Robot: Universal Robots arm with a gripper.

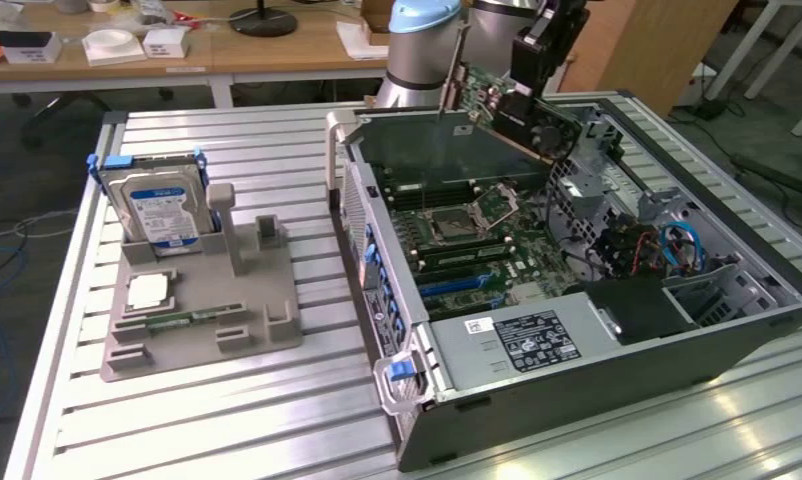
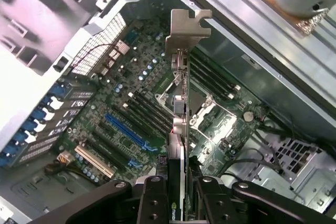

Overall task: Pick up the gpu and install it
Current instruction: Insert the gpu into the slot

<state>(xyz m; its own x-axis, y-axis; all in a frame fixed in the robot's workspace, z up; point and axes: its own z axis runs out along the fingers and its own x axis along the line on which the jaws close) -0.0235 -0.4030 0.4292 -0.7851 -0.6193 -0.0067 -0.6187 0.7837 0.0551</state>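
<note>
The gpu [image 1: 501,110], a flat green-black card with a silver bracket at one end, hangs tilted in the air above the open computer case [image 1: 601,340]. My gripper [image 1: 541,75] is shut on the card's upper long edge, at the far side of the case. In the wrist view the gpu [image 2: 178,114] is seen edge-on, with its bracket [image 2: 185,27] pointing away from my gripper [image 2: 177,198]. Beneath it lies the motherboard [image 2: 131,108] with its blue slot [image 2: 126,129] and the CPU socket [image 2: 210,114].
A grey fixture [image 1: 201,310] on the exterior view's left holds a hard drive [image 1: 158,210] with a blue-white label, a small chip [image 1: 148,292] and a memory stick [image 1: 188,320]. The slatted metal table [image 1: 214,430] carries everything. A wooden desk [image 1: 174,45] stands behind.
</note>
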